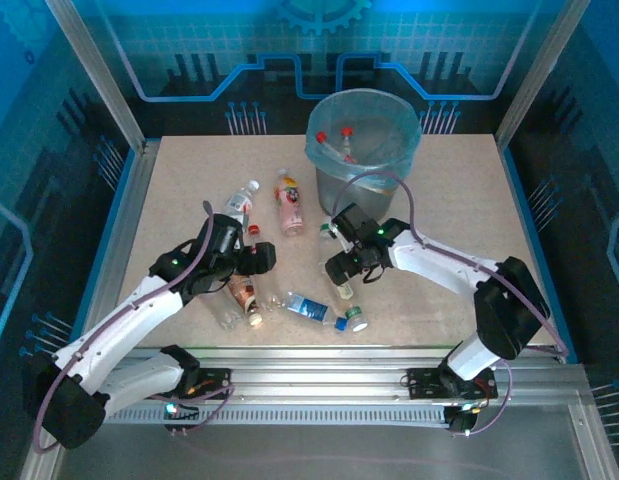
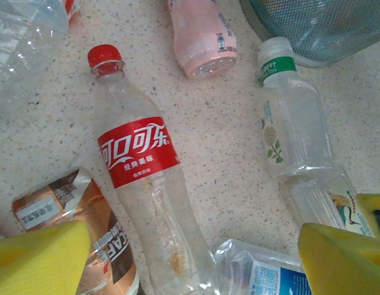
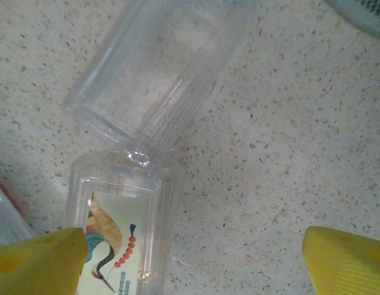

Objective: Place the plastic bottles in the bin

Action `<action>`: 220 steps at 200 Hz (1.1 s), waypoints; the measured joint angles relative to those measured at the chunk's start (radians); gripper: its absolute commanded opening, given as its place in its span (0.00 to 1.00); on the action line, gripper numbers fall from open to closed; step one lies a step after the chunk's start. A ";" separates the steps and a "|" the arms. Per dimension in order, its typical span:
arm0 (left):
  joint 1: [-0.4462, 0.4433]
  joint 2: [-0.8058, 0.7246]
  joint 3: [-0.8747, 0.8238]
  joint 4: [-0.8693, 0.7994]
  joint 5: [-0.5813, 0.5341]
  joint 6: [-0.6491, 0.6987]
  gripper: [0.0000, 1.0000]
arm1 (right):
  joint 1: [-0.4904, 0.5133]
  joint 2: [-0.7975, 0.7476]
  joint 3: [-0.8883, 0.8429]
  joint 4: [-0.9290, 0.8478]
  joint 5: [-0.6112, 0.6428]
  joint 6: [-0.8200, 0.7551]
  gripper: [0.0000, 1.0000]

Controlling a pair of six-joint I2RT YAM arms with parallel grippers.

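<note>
Several plastic bottles lie on the speckled table. A red-labelled, red-capped one (image 2: 140, 166) lies under my left gripper (image 2: 193, 264), which hangs open above its lower end. Beside it are a brown-labelled bottle (image 2: 85, 233), a blue-labelled one (image 2: 269, 273), a pink one (image 2: 205, 37) and a green-banded clear one (image 2: 288, 117). My right gripper (image 3: 193, 264) is open over bare table, its left finger above a clear bottle with a crane picture (image 3: 122, 233); that bottle touches the base of another clear bottle (image 3: 159, 67). The bin (image 1: 364, 140), lined in blue, holds two red-capped bottles.
Both grippers, the left (image 1: 254, 262) and the right (image 1: 339, 270), hover close together mid-table, in front of the bin. A white-capped bottle (image 1: 242, 200) lies at the left behind my left gripper. Metal rails and blue walls edge the table.
</note>
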 measured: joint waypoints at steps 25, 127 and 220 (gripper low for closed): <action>0.000 0.005 -0.006 0.018 0.001 -0.001 0.89 | 0.000 0.043 0.000 0.000 0.011 0.000 0.90; 0.000 0.059 0.033 0.024 0.023 0.003 0.86 | 0.001 0.063 0.007 0.003 0.002 0.004 0.85; 0.000 0.071 0.072 0.024 0.034 0.001 0.86 | 0.066 0.036 0.020 -0.030 -0.005 0.012 0.88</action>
